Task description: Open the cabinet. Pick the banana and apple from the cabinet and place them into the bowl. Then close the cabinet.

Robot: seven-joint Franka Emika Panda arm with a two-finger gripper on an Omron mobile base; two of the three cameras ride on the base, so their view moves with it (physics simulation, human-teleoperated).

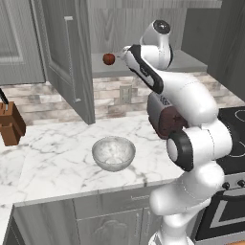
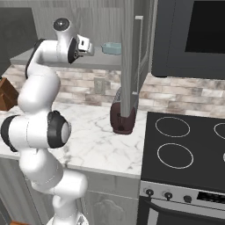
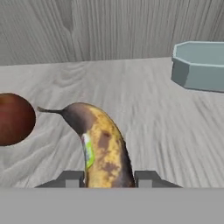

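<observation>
Fingers (image 3: 108, 178) sit either side of the banana (image 3: 103, 148), apparently clenched on it, down on the cabinet (image 1: 72, 57) shelf. Just beside it lies the apple (image 3: 14, 118), with a light-blue dish (image 3: 199, 65) farther along the shelf. Both doors stand open. This looks like the banana pick; next the fruit must be lifted, drawn out between the doors and lowered into the bowl (image 1: 113, 153) on the worktop (image 1: 52, 153). A small sticker on the banana is too blurred to read.
</observation>
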